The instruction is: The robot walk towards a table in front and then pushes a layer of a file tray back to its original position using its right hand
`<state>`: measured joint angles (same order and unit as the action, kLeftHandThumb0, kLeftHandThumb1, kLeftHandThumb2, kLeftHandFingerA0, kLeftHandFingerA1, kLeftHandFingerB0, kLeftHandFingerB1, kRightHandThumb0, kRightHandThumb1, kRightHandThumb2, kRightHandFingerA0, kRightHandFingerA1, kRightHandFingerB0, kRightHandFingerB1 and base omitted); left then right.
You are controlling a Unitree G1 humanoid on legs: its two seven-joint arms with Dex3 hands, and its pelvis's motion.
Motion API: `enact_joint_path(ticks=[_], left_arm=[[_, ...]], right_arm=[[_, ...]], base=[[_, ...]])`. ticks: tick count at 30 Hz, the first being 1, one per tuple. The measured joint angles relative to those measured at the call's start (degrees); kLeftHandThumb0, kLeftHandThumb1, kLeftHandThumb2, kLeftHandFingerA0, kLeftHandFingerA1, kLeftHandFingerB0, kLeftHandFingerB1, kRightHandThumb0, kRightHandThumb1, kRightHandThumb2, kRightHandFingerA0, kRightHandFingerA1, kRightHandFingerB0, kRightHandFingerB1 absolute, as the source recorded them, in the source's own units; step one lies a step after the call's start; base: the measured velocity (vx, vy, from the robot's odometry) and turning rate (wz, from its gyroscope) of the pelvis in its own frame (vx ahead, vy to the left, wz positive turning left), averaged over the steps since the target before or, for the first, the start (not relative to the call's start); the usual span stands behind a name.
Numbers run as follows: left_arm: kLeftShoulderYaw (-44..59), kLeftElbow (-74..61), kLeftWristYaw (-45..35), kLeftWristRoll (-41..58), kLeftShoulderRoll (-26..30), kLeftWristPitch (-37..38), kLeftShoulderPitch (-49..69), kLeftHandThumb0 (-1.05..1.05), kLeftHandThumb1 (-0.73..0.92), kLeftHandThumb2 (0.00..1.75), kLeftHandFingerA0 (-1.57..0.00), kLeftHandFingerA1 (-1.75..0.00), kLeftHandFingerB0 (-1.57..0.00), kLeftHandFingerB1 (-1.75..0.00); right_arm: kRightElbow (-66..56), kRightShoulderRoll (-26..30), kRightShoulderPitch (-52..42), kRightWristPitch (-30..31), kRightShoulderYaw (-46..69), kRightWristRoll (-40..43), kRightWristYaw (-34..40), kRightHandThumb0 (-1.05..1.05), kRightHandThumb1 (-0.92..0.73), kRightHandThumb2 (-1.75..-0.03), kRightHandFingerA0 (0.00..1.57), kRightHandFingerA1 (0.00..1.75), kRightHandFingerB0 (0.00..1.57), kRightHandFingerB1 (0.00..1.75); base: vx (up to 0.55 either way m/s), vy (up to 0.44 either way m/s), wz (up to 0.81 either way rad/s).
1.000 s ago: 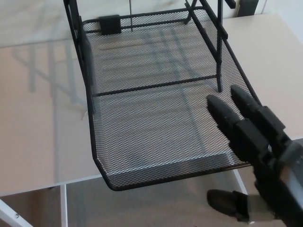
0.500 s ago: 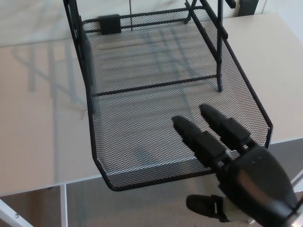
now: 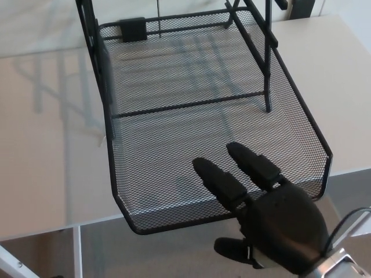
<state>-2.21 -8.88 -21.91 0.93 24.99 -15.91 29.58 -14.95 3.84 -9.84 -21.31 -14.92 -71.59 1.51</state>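
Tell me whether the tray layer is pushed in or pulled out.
Pulled out: the mesh tray layer juts past the table edge, robot hand at its front.

Pale beige table, glossy surface, black mesh file tray seated directly upon it, pulled-out layer projected beyond the near edge

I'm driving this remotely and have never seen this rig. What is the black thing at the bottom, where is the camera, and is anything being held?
The picture comes from a camera on the robot's head, looking down. The black shape at lower right is the robot's right hand: a thumb below and two thick fingers spread apart, reaching over the front edge of a black mesh tray layer. That layer is pulled out from the file tray frame and overhangs the edge of the pale table. The hand holds nothing. The left hand is not in view.
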Motion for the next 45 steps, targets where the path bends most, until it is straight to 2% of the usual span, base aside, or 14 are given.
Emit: enact_joint_path(ticks=[5, 6, 7, 8, 9, 10, 18, 33, 45], left_arm=[[-0.7, -0.1, 0.0, -0.7, 0.2, 0.0, -0.3, -0.31, 0.64, 0.58, -0.39, -0.44, -0.31, -0.35], [-0.8, -0.2, 0.0, -0.8, 0.2, 0.0, -0.4, -0.31, 0.64, 0.58, -0.39, -0.44, -0.31, -0.35], [-0.9, -0.2, 0.0, -0.9, 0.2, 0.0, -0.4, -0.30, 0.64, 0.59, -0.38, -0.44, -0.30, -0.34], [-1.0, -0.3, 0.0, -0.9, 0.2, 0.0, -0.5, -0.30, 0.64, 0.59, -0.38, -0.44, -0.30, -0.34], [-1.0, -0.4, 0.0, -0.9, 0.2, 0.0, -0.5, -0.30, 0.64, 0.59, -0.38, -0.44, -0.30, -0.34], [-1.0, -0.5, -0.1, -0.9, 0.2, 0.0, -0.5, -0.30, 0.64, 0.59, -0.39, -0.44, -0.31, -0.34], [-1.1, -0.9, -0.1, -1.3, 0.3, 0.0, -0.9, -0.33, 0.63, 0.58, -0.40, -0.45, -0.31, -0.34], [-1.1, -1.4, -1.0, -1.3, 0.4, 0.0, -1.2, -0.32, 0.64, 0.59, -0.41, -0.45, -0.31, -0.34], [-3.0, -1.8, -1.3, -2.4, 0.8, 0.0, -0.7, -0.31, 0.64, 0.59, -0.41, -0.46, -0.31, -0.35]], right_arm=[[0.0, 1.0, 2.2, 4.4, -3.1, -4.0, 2.5, -0.70, -0.76, -0.89, 0.00, 0.00, 0.00, 0.04], [0.0, 1.1, 2.5, 4.8, -3.4, -4.4, 2.7, -0.71, -0.76, -0.90, 0.00, 0.00, 0.00, 0.04], [0.0, 1.2, 2.9, 5.8, -4.1, -4.8, 3.1, -0.78, -0.81, -1.00, 0.00, 0.03, 0.00, 0.06], [0.0, 1.2, 3.2, 6.4, -4.6, -5.1, 3.3, -0.78, -0.81, -1.00, 0.00, 0.03, 0.00, 0.06], [0.0, 1.2, 3.5, 7.0, -5.0, -5.3, 3.4, -0.65, -0.89, -0.66, 0.00, 0.00, 0.00, 0.04], [0.0, 1.2, 3.8, 7.6, -5.5, -5.5, 3.6, -0.80, -0.81, -0.98, 0.00, 0.00, 0.00, 0.03], [0.9, 1.0, 6.6, 11.2, -8.4, -5.9, 4.3, -0.78, -0.77, -0.97, 0.00, 0.03, 0.00, 0.07], [8.3, 0.7, 13.6, 16.2, -12.2, -4.7, 4.2, -0.82, -0.83, -1.00, 0.00, 0.00, 0.00, 0.03], [11.1, 1.2, 18.5, 19.7, -13.2, -3.9, 3.6, -0.80, -0.81, -1.00, 0.00, 0.02, 0.00, 0.06]], base=[[0.00, 0.000, 0.00], [0.00, 0.000, 0.00], [0.00, 0.000, 0.00], [0.00, 0.000, 0.00], [0.00, 0.000, 0.00], [0.00, 0.000, 0.00], [0.00, 0.000, 0.00], [0.00, 0.000, 0.00], [0.00, 0.000, 0.00]])
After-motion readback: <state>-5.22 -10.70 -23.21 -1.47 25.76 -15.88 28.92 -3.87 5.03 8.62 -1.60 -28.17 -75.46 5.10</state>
